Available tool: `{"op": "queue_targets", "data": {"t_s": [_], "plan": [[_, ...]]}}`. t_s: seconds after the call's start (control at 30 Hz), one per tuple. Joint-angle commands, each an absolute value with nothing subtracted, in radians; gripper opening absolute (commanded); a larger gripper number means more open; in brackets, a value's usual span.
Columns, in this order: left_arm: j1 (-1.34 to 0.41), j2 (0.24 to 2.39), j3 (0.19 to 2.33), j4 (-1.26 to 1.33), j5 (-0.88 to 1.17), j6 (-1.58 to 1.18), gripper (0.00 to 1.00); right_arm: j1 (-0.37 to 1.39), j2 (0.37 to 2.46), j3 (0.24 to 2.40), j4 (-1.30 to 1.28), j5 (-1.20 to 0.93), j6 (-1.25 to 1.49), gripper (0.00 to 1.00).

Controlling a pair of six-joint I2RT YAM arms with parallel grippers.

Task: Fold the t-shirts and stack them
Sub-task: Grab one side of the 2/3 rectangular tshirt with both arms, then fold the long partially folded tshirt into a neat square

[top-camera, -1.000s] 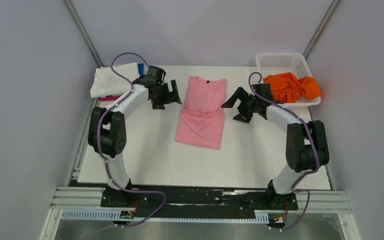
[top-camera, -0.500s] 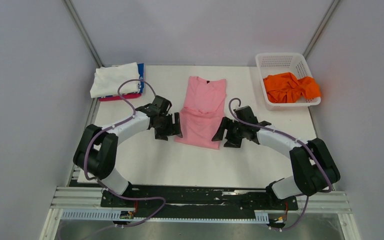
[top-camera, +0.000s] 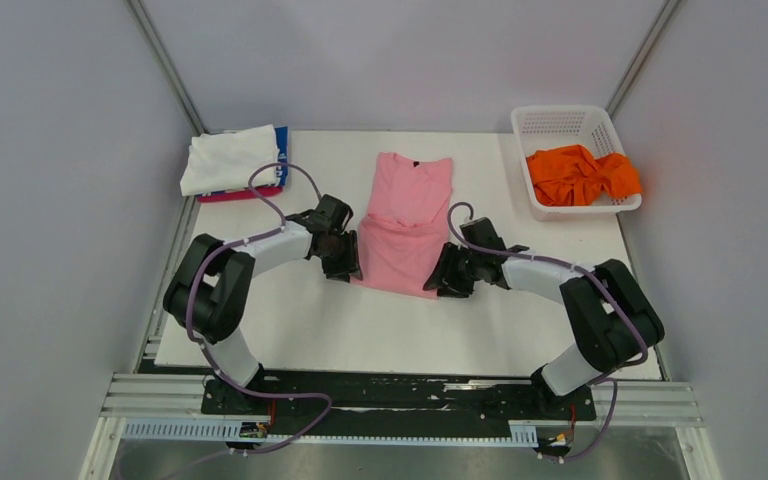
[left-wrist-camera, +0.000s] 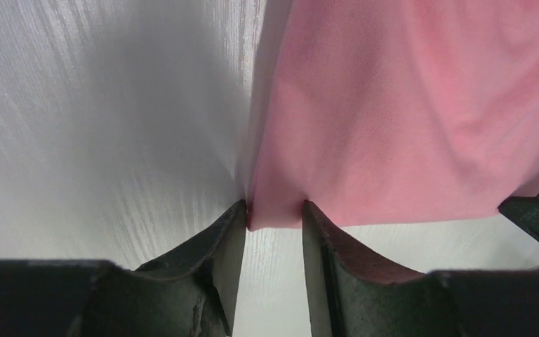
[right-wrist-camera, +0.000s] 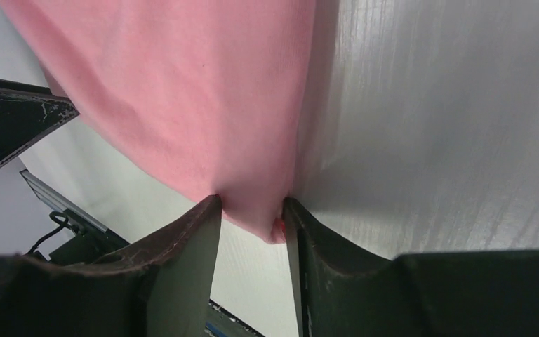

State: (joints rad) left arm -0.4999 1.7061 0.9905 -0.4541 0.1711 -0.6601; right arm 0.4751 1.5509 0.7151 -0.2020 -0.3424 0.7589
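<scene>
**Pink shirt at mid-tabletop, a gripper at each near corner**

- Left gripper (top-camera: 346, 263): low on the tabletop (top-camera: 310, 335), at the near left corner of the pink shirt (top-camera: 406, 225). Its fingers (left-wrist-camera: 228, 232) stand apart with the hem corner between their tips. Bare tabletop shows in the gap below the cloth.
- Right gripper (top-camera: 449, 281): at the near right corner of the pink shirt. Its fingers are likewise apart, with the corner between the tips.
- Pink shirt: light pink, plain and soft. It is folded lengthwise into a narrow strip with the sleeves tucked in. It lies flat at the middle of the tabletop, hem toward the near edge and collar toward the far edge. A small dark mark shows at the neck, a crosswise ridge runs across the middle, and the near hem is slightly slanted.
- Far left corner: a folded white shirt (top-camera: 225, 158) lies on top of a blue shirt (top-camera: 281, 150) and a magenta shirt (top-camera: 240, 195), of which only the edges show.
- Far right corner: a white lattice basket (top-camera: 560, 116) holds a crumpled orange shirt (top-camera: 580, 175) that spills over its right rim.
</scene>
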Motion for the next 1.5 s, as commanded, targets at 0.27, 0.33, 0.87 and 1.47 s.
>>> {"op": "queue_targets", "data": {"t_s": [0.27, 0.33, 0.87, 1.47], "plan": [[-0.532, 1.761, 0.907, -0.422, 0.057, -0.667, 0.0, 0.489, 1.555, 0.654, -0.161, -0.342, 0.779, 0.1], [-0.554, 1.708, 0.849, -0.433, 0.026, -0.674, 0.0, 0.489, 1.509, 0.62, -0.172, -0.363, 0.779, 0.01], [-0.878, 0.877, 0.717, -0.741, 0.08, -0.877, 0.0, 0.526, 0.799, 0.462, -0.5, -0.759, 0.839, 0.0], [-0.63, 1.144, 1.006, -0.459, -0.101, -0.611, 0.0, 0.198, 1.172, 0.866, -0.444, -0.763, 0.608, 0.0]]}}
